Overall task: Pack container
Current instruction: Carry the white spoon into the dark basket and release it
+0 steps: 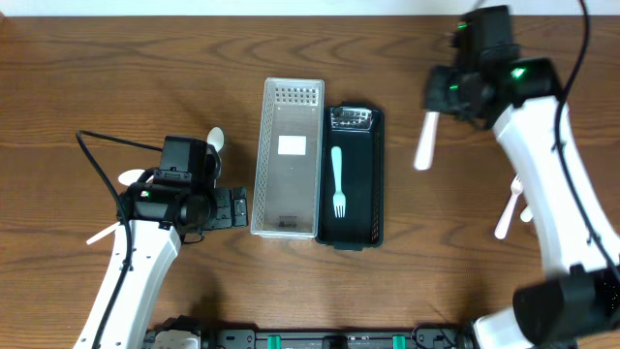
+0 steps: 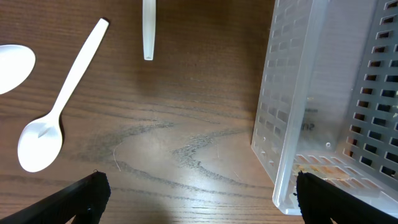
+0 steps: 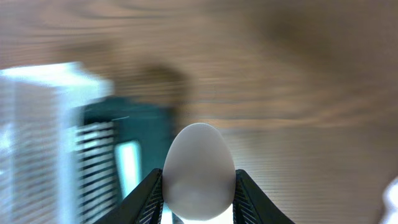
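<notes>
A clear perforated container (image 1: pixel 288 155) stands beside a black container (image 1: pixel 354 184) that holds a pale teal fork (image 1: pixel 338 179). My right gripper (image 1: pixel 453 92) is shut on a white spoon (image 1: pixel 423 141) and holds it in the air right of the black container. In the right wrist view the spoon's bowl (image 3: pixel 199 171) sits between the fingers (image 3: pixel 199 196), with the black container (image 3: pixel 140 127) blurred below. My left gripper (image 1: pixel 229 206) is open and empty, just left of the clear container (image 2: pixel 323 106); in the left wrist view its fingers (image 2: pixel 199 193) straddle bare wood.
White spoons (image 1: pixel 215 141) lie left of the containers (image 1: pixel 131 177); the left wrist view shows one whole spoon (image 2: pixel 56 118), another bowl (image 2: pixel 12 65) and a handle end (image 2: pixel 148 28). More white cutlery (image 1: pixel 511 208) lies at the right, under my right arm.
</notes>
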Action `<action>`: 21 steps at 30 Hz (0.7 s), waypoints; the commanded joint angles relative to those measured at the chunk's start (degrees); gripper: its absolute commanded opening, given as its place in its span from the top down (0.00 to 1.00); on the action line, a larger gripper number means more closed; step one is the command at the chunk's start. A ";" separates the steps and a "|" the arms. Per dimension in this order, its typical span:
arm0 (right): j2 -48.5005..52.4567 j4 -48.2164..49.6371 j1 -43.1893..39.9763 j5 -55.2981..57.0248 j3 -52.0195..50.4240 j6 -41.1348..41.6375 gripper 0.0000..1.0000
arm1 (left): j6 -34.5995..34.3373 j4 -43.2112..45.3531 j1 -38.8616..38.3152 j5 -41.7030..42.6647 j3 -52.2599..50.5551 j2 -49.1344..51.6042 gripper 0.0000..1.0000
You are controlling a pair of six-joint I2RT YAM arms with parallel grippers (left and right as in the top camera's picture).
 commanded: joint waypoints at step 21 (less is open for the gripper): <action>19.63 1.97 18.97 5.70 -3.41 12.70 0.88 | 0.09 -0.39 0.22 -0.63 0.74 0.00 0.02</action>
